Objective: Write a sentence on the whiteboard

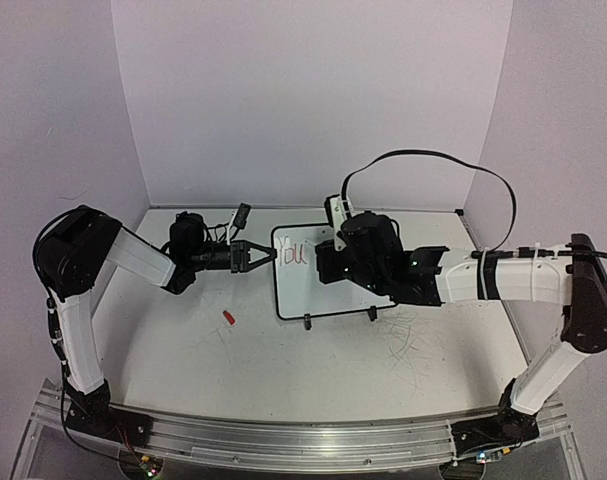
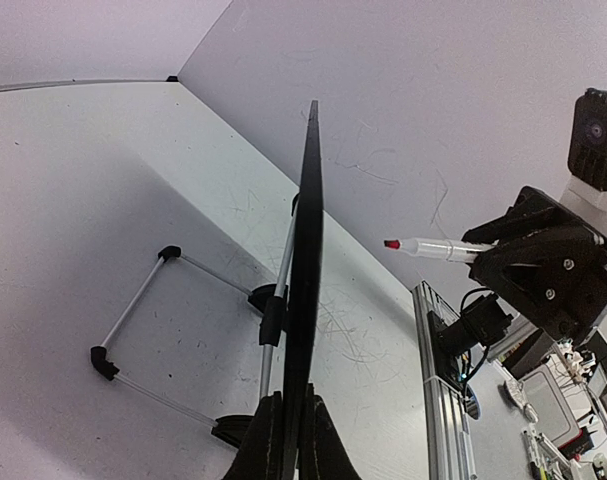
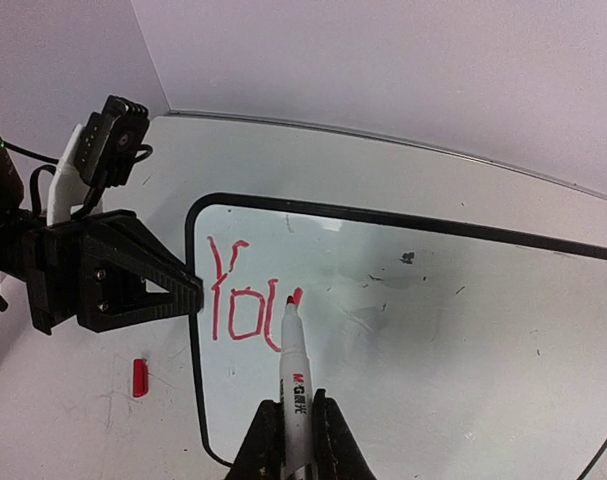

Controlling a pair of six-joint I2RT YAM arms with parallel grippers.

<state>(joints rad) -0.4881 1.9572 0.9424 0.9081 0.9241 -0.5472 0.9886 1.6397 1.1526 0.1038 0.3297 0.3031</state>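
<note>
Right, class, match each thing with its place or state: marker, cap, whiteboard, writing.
1 marker
2 cap
3 whiteboard
4 writing

A lying loose on the table
B left edge clamped in the left gripper
C red, on the whiteboard's left part
D held in the right gripper

Pairs: 1-D, 2-A, 3-B, 4-C

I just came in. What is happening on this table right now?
Two robot arms are writing on a small whiteboard. The left gripper clamps the board's left edge. The right gripper holds a red marker with its tip on the board. Only the red letters "You" are written, and the tip is at the last one. A red cap lies on the table nearby.
</note>
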